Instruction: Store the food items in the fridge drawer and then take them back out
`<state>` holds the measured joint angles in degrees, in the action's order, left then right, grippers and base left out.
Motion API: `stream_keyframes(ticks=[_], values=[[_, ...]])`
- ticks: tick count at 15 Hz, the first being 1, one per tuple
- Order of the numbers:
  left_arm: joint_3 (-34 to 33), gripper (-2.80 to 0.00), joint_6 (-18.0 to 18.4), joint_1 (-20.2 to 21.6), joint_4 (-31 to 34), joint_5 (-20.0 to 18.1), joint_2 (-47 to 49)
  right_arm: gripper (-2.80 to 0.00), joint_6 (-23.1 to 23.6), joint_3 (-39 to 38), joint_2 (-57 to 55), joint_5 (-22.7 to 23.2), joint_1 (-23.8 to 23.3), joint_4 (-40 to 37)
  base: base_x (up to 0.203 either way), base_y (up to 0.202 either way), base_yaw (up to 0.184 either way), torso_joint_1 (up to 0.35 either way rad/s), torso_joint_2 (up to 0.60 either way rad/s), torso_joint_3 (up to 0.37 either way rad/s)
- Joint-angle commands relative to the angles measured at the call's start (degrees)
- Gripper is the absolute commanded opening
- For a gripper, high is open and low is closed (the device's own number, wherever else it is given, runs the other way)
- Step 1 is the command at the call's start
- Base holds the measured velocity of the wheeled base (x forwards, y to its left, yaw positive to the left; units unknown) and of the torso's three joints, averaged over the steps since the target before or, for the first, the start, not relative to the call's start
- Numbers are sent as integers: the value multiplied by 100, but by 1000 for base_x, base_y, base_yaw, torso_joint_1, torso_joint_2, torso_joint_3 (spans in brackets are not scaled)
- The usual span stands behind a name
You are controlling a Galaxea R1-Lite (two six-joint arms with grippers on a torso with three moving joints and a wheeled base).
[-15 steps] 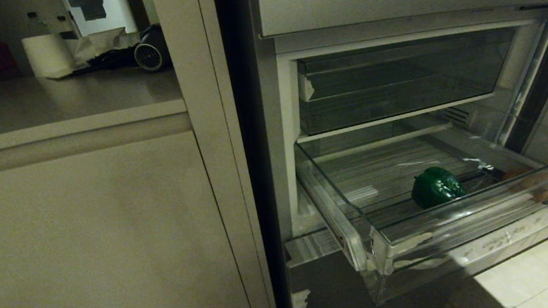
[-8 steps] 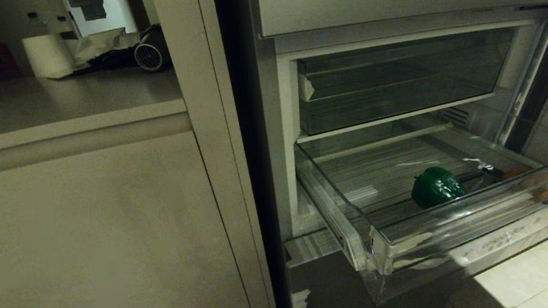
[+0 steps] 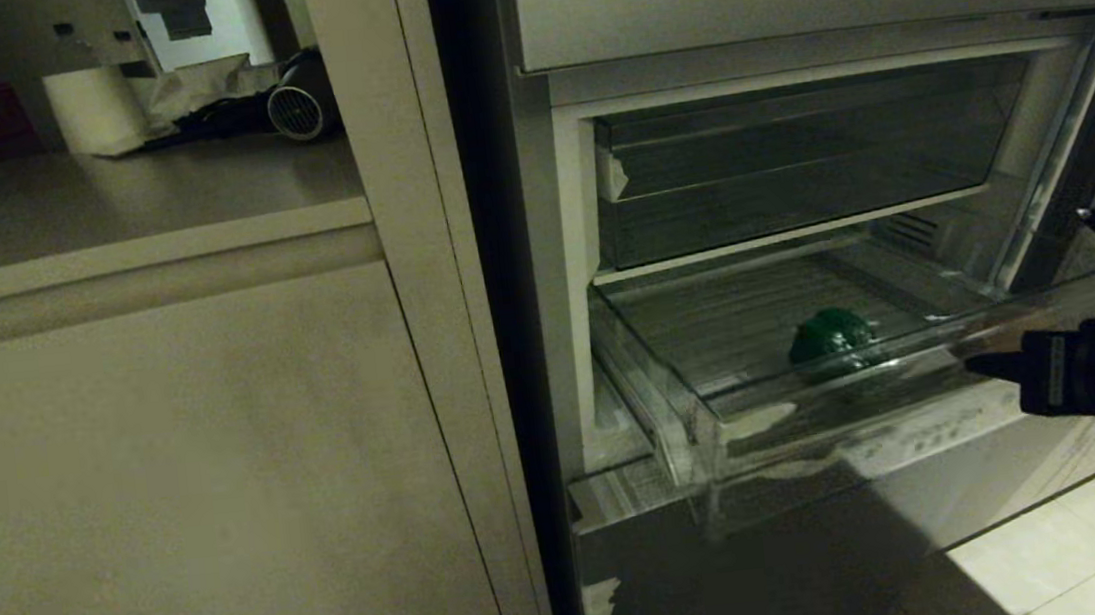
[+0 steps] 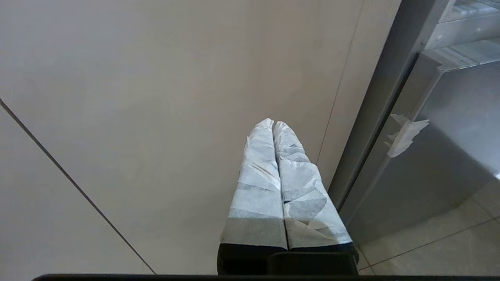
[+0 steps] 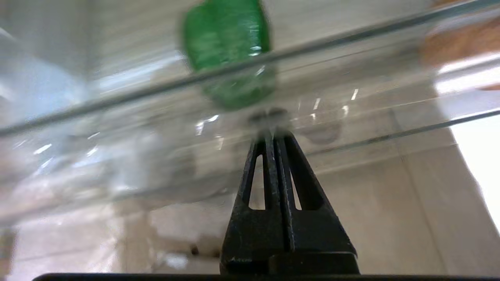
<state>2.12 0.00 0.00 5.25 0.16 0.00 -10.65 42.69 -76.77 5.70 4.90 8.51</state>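
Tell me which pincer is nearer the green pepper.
Right. The right pincer, shut, has its tips at the drawer's clear front wall, with the pepper just behind it. The left pincer, also shut, is parked by the cabinet, outside the fridge.

The clear fridge drawer (image 3: 707,403) stands partly pulled out of the grey fridge, its front wall right against the tips of the right pincer (image 3: 980,364). On its ribbed floor, just beyond those tips, lies a green pepper (image 3: 832,338). An orange-brown roll (image 5: 461,43) rests on the same floor, off to one side of the pincer
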Motion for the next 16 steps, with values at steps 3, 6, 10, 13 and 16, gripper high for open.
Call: stream_keyframes(ticks=[3,6,10,13,16], values=[[-1,-280,0,0,2,2,0,-280,-48,468,-1081,674,30,577,0,0,0,0,0,0],[-1,-280,0,0,2,2,0,-280,-169,506,-1471,1024,30,1554,0,0,0,0,0,0],[-1,-280,0,0,2,2,0,-280,-304,616,-2228,1015,29,2710,0,0,0,0,0,0],[-1,-280,0,0,2,2,0,-280,-479,577,-2451,1002,37,3033,0,0,0,0,0,0],[-1,-280,0,0,2,2,0,-280,-627,260,-1743,1060,30,2995,0,0,0,0,0,0]])
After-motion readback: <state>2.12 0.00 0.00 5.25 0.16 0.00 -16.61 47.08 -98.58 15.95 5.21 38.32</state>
